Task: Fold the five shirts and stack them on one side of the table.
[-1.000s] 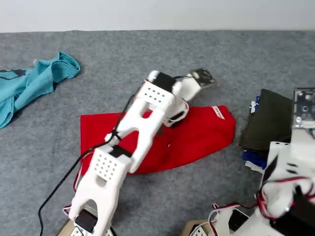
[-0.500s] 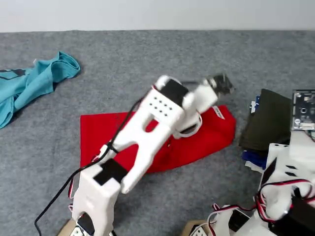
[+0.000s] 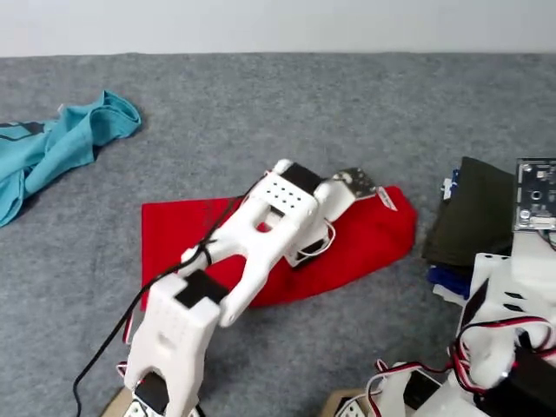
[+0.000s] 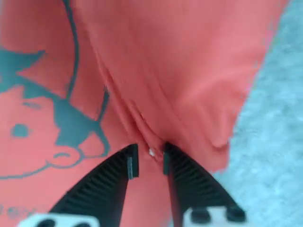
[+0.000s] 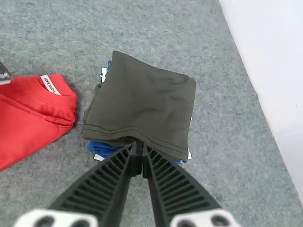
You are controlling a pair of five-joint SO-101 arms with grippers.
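A red shirt (image 3: 373,234) lies flattened at the middle of the grey table, with its collar label toward the right. My left gripper (image 3: 354,183) is down on the middle of its near part. In the left wrist view the gripper (image 4: 147,158) is shut on a raised fold of the red shirt (image 4: 189,71), beside a dark printed figure. My right gripper (image 5: 140,156) is shut on nothing and hovers over a folded dark olive shirt (image 5: 142,104), which lies on a blue one (image 5: 102,149). A crumpled teal shirt (image 3: 52,148) lies at the far left.
The stack of folded shirts (image 3: 473,217) sits at the table's right side, next to the right arm (image 3: 512,321). The left arm's black cable (image 3: 113,326) trails over the red shirt's near left corner. The table's right edge (image 5: 246,61) runs close past the stack.
The left gripper swung to the right, then came back and slightly down onto the middle of the red shirt's near part. The right arm and the stack stayed put.
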